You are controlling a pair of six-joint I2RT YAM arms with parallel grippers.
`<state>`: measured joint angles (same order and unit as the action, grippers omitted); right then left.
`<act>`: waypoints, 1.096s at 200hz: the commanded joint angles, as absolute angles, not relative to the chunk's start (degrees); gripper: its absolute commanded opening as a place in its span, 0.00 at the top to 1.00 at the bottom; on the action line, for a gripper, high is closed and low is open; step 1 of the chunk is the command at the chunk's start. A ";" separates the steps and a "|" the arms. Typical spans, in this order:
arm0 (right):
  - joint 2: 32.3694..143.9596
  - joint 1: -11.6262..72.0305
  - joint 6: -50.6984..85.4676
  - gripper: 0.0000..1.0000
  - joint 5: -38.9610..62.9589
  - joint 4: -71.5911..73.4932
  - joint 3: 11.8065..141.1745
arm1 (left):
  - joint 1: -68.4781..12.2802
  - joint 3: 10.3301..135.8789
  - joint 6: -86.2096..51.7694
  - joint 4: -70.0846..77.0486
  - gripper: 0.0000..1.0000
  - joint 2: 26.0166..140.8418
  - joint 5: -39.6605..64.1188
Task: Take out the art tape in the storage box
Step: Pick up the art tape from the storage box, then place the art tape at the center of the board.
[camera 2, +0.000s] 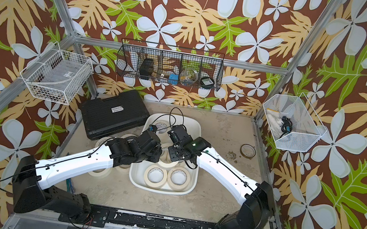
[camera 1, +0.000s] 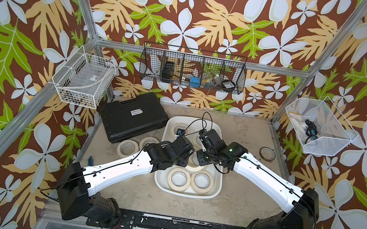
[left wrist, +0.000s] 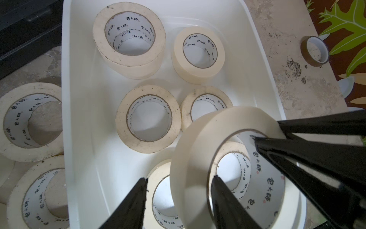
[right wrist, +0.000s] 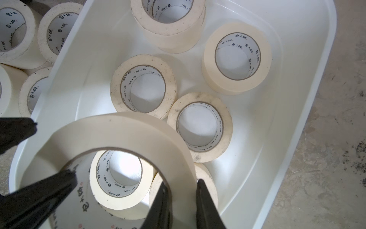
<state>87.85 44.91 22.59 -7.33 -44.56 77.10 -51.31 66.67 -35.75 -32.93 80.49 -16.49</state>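
**Left and right wrist views, both arms over the storage box.** My right gripper [right wrist: 181, 182] was clamped on the wall of one art tape roll [right wrist: 118, 130], one finger inside the core and one outside. The roll was lifted and tilted above the storage box [left wrist: 79, 119]. My left gripper [left wrist: 180, 178] stood astride the opposite side of the same wall with its jaws apart. Its inner finger was at the core, and its outer finger was apart from the cream band.

The lifted roll was a thick cream ring with a smooth outer face and a white core bearing faint printed marks. The remaining rolls [left wrist: 148, 117] lay flat on the box floor with speckled faces, two of them stacked. Further rolls [left wrist: 29, 123] lay on the bench [left wrist: 287, 79] just beside the box.
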 commanded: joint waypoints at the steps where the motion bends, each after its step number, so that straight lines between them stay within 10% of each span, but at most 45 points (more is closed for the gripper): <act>1: 87.54 44.96 23.55 0.93 -7.38 -43.33 77.21 | -51.34 66.54 -35.54 -31.38 0.46 81.66 -17.52; 48: 87.19 44.98 23.54 0.89 -7.14 -43.47 76.91 | -51.37 67.32 -35.70 -31.29 0.70 83.54 -18.37; 106: 84.44 45.00 23.99 0.60 -5.10 -41.29 76.03 | -51.40 65.72 -37.55 -31.21 0.97 82.06 -16.82; 219: 71.13 44.74 24.61 0.42 -4.30 -33.69 69.91 | -50.71 62.46 -53.56 -48.83 1.00 67.82 -22.30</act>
